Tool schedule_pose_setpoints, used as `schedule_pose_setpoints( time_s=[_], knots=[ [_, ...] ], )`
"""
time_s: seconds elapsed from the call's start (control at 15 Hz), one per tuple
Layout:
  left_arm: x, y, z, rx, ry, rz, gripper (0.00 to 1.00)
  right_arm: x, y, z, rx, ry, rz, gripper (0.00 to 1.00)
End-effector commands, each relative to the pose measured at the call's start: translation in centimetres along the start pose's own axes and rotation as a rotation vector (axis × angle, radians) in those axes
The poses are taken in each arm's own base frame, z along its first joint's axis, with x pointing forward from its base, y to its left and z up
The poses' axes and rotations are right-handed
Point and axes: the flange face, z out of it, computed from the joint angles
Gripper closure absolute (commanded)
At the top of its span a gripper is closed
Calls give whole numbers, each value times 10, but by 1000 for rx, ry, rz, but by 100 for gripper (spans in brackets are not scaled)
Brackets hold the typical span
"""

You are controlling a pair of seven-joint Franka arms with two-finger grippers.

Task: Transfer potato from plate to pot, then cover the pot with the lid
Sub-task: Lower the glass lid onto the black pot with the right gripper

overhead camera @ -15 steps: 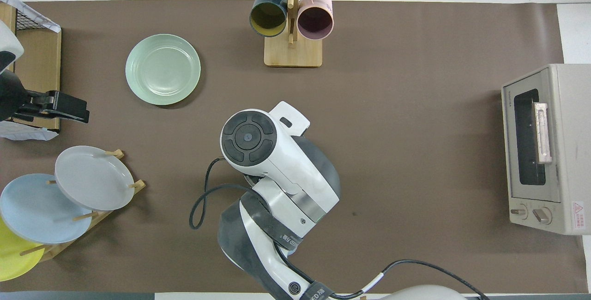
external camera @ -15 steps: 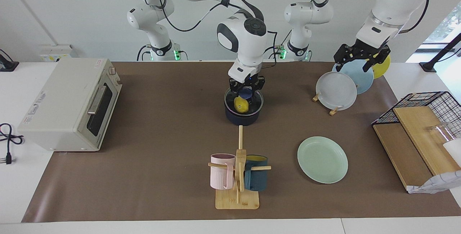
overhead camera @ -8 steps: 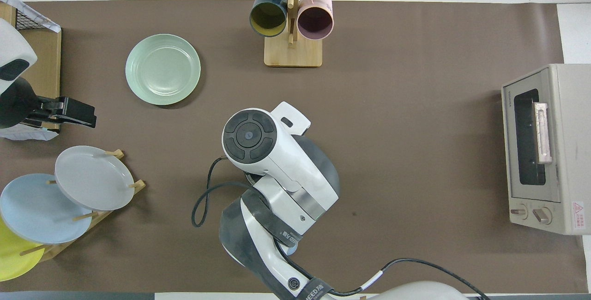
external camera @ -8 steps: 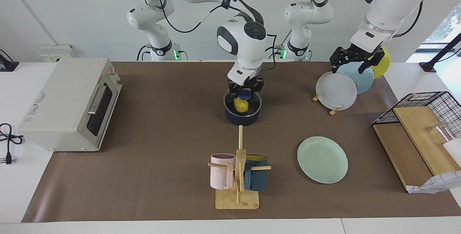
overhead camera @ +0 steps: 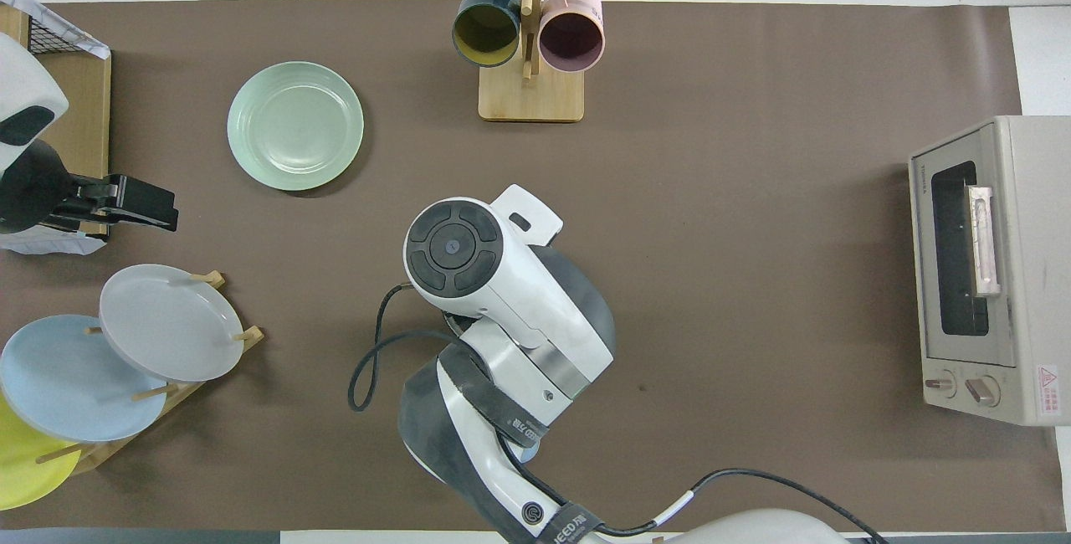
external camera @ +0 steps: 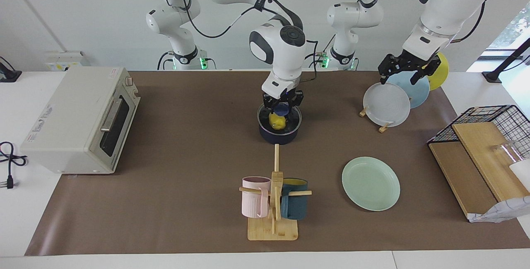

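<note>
Brown table covering is carrying, nearest the robots, the pot (external camera: 279, 130) with the potato (external camera: 277, 121) lying inside; I am watching the right gripper (external camera: 282, 104) clamping the lid (external camera: 279, 116) by its knob on the rim. Farther out, the plate (external camera: 371, 183) is sitting bare. I am judging the risk as the lid seating crooked on release; the left gripper (external camera: 405, 70) is waiting spread over the plate rack (external camera: 383, 128).

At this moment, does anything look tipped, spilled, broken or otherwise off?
Nothing stands out. The potato sits in the pot, the right gripper is at the lid on the pot, and the plate lies flat. The left gripper waits open over the plate rack.
</note>
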Motion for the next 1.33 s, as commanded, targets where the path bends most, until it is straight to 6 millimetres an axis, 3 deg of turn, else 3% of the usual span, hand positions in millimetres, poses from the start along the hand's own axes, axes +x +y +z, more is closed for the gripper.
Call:
schedule_pose_setpoints(
  time_s=[0.0, 0.4, 0.67, 1.13, 1.2, 1.27],
  knots=[
    [-10, 1, -1, -10, 3, -15, 0, -2, 3, 0, 10, 9, 19, 100],
    [-11, 4, -5, -8, 12, 6, 0, -3, 4, 7, 20, 22, 20, 97],
    [-10, 1, -5, -3, 9, 35, 0, -3, 7, 10, 17, 18, 23, 68],
    [-10, -9, -4, -3, 11, 27, 0, -2, 8, 6, 13, 23, 22, 40],
    [-9, -10, -4, -3, 14, 24, 0, -1, 8, 5, 12, 24, 23, 31],
    [-10, -9, -4, -3, 12, 18, 0, 0, 9, 4, 11, 28, 24, 15]
  ],
)
